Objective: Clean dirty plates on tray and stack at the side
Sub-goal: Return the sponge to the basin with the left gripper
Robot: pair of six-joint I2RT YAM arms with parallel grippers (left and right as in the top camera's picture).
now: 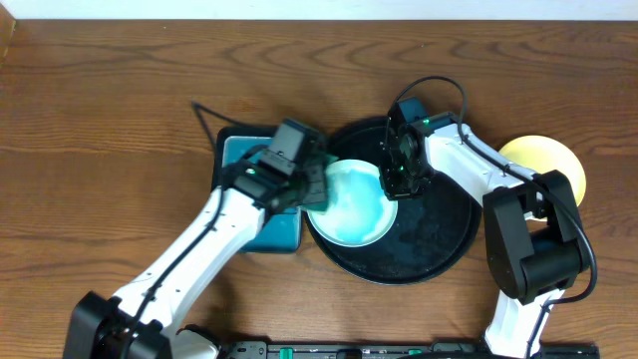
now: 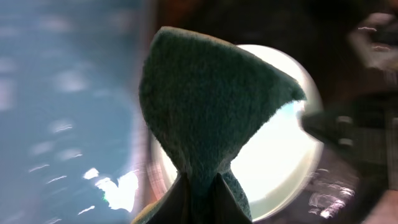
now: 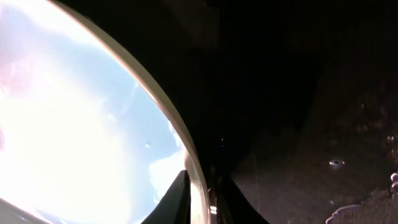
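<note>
My left jaws pinching dark green fuzzy sponge over pale mint round plate. My right jaws clamped on its far rim. Plate sits left in large round black tray.

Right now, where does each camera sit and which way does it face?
Overhead: above the table, facing straight down on the left arm, right arm, black tray and mint plate.
Left wrist: on the left arm, facing along the left end effector, which pinches a dark sponge; plate beyond.
Right wrist: on the right arm, close on the plate rim gripped by the right end effector.
Shared: all three show the mint plate.
</note>
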